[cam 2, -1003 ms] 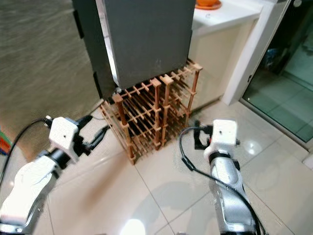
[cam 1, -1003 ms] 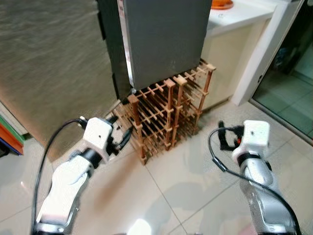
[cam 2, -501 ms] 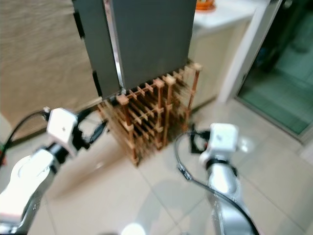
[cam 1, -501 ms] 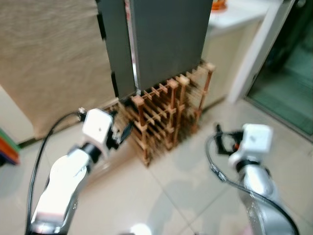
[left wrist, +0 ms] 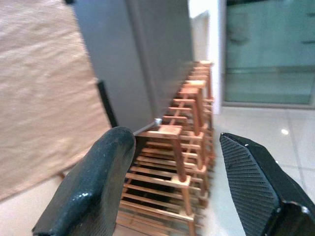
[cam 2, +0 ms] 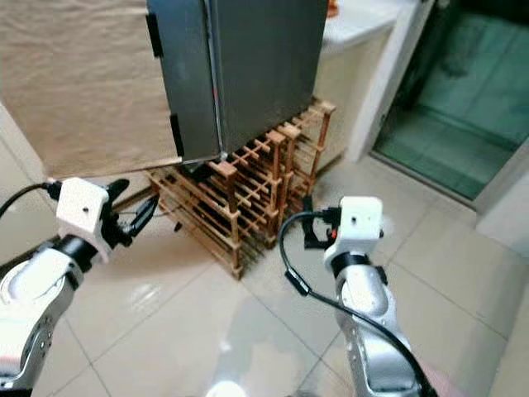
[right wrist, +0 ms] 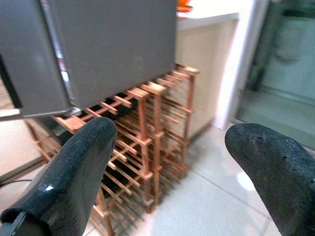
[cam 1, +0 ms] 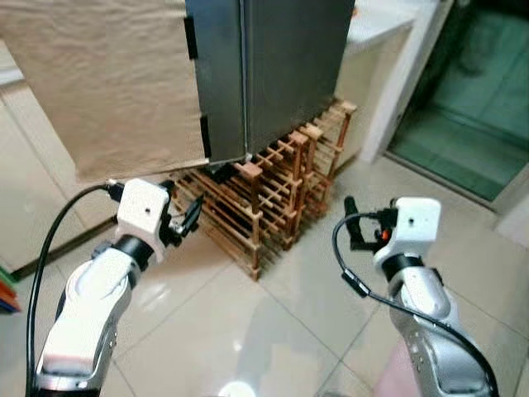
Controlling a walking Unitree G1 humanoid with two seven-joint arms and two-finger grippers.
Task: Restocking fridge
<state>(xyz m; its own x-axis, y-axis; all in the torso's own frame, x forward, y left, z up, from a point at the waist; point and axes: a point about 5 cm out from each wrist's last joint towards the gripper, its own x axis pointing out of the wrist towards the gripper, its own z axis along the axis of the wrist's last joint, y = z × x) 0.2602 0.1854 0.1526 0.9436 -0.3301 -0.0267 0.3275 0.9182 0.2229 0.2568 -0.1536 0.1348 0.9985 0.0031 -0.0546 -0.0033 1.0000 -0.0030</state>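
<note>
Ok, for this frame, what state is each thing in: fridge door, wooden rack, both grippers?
Fridge door: shut.
Wooden rack: upright on the floor, slots empty.
Left gripper: open, holding nothing.
Right gripper: open, holding nothing.

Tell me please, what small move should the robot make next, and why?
Probably a short step forward toward the fridge. Both the left hand and the right hand are open, hold nothing, and hang short of the grey door, with the wooden rack standing between them and it. The door looks closed, so it must be reached first.
</note>
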